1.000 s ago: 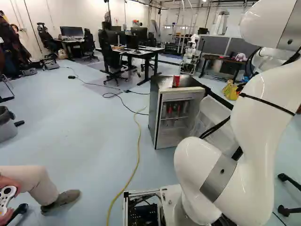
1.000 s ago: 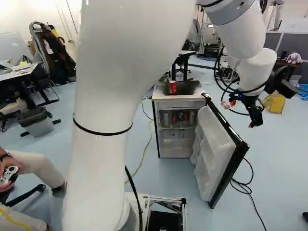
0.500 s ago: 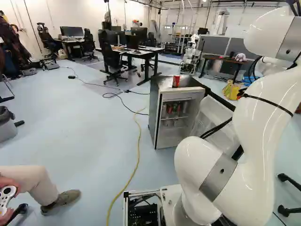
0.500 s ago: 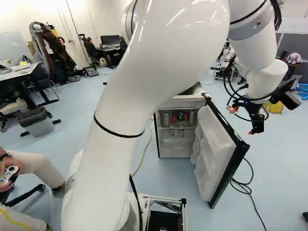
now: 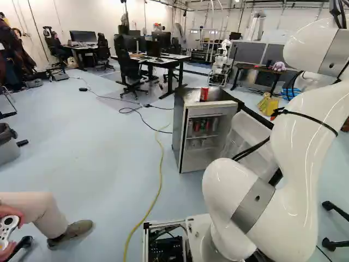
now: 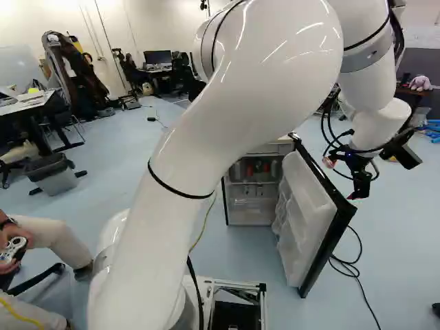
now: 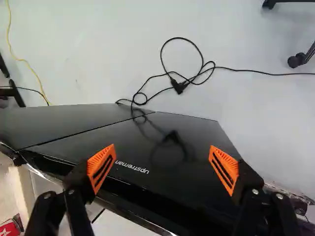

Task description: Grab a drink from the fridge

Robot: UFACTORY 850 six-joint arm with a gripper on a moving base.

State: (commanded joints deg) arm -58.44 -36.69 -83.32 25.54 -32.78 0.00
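My gripper [image 6: 359,191] hangs beyond the fridge door [image 6: 311,218] at the right of the right base view. In the wrist view the gripper [image 7: 162,166] stands wide open, nothing between its orange pads, with the door's glossy black outer face [image 7: 170,142] ahead of and beneath it. Whether it touches the door I cannot tell. The small fridge [image 5: 179,128] has its door swung open. Drink cans [image 5: 203,125] stand on its upper shelf, some red. A red can [image 5: 204,94] sits on the fridge's top; my arm hides it in the right base view.
Black cables [image 7: 179,86] lie on the floor beside the door. A yellow cable [image 5: 160,180] runs left of the fridge. Chair legs [image 5: 334,244] stand at the right. A seated person's leg reaches in near the base's left. Another robot [image 5: 220,66] stands beyond the fridge.
In the right base view my arm has swung its upper part rightward, and the gripper has sunk lower along the door's far side. It remains open. The base and fridge have stayed put.
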